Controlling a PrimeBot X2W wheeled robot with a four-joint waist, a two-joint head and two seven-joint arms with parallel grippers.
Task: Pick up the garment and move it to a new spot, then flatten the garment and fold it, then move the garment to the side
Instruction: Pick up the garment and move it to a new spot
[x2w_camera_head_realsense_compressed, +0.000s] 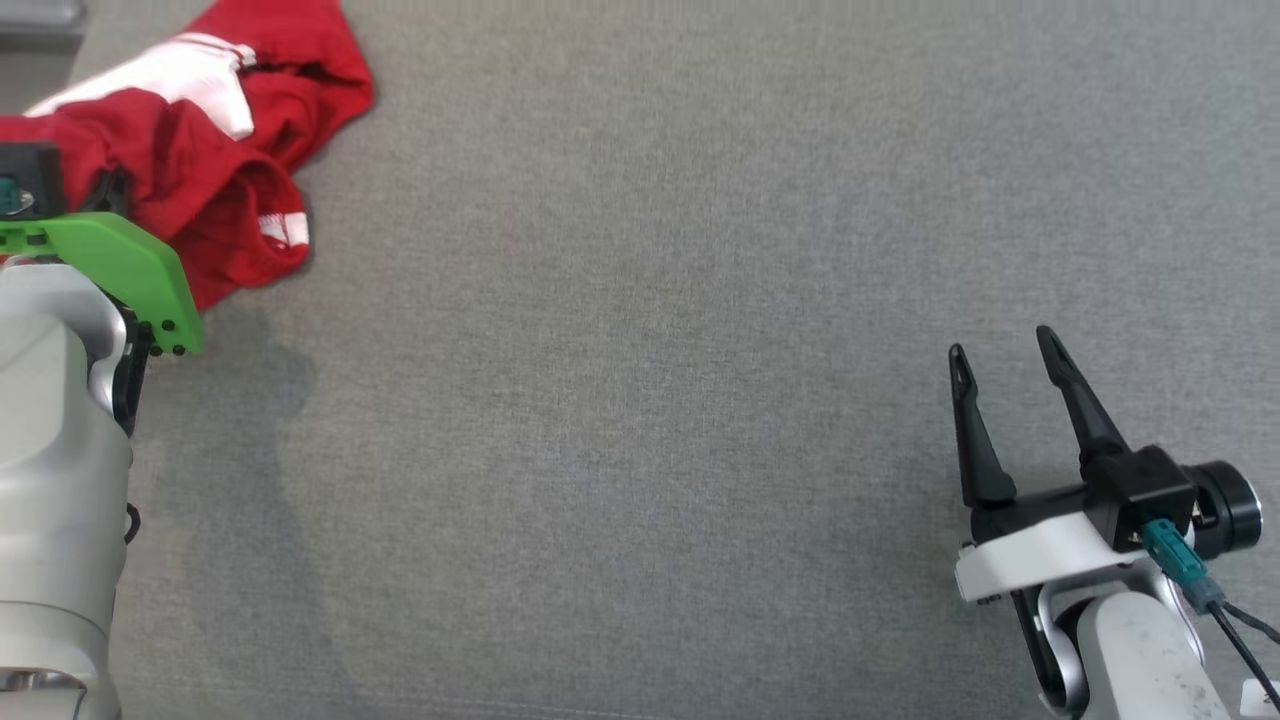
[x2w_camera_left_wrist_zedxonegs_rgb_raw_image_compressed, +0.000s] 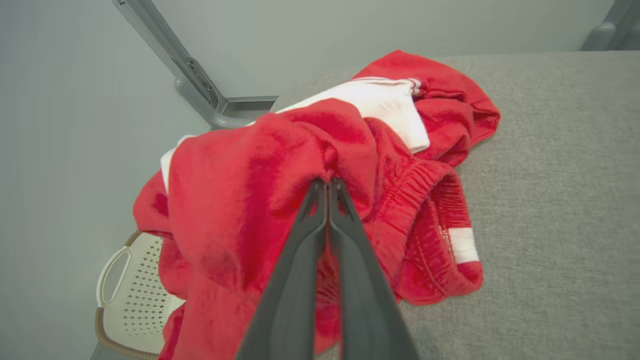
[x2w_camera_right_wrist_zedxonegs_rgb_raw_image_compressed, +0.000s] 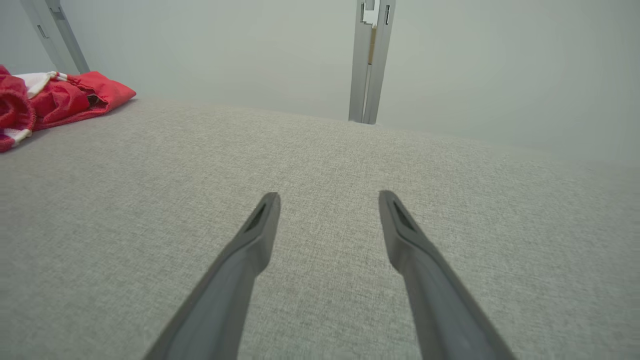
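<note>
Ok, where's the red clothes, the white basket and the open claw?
Red garment (x2w_camera_left_wrist_zedxonegs_rgb_raw_image_compressed: 225, 210): left wrist view, on its big red fold.
White basket (x2w_camera_left_wrist_zedxonegs_rgb_raw_image_compressed: 135, 292): left wrist view, on its holey side.
Right gripper (x2w_camera_head_realsense_compressed: 1002, 341): head view, midway between its open fingertips.

Left fingers (x2w_camera_left_wrist_zedxonegs_rgb_raw_image_compressed: 295, 280) pinched together, arm reaching forward-left; right fingers (x2w_camera_head_realsense_compressed: 975, 440) spread wide.

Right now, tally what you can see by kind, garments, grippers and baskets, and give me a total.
Garments: 1, the red and white garment, bunched at the edge of the grey table.
Grippers: 2, the left gripper shut on the garment, the right gripper open above the table.
Baskets: 1, a white basket below the garment.
Total: 4.
</note>
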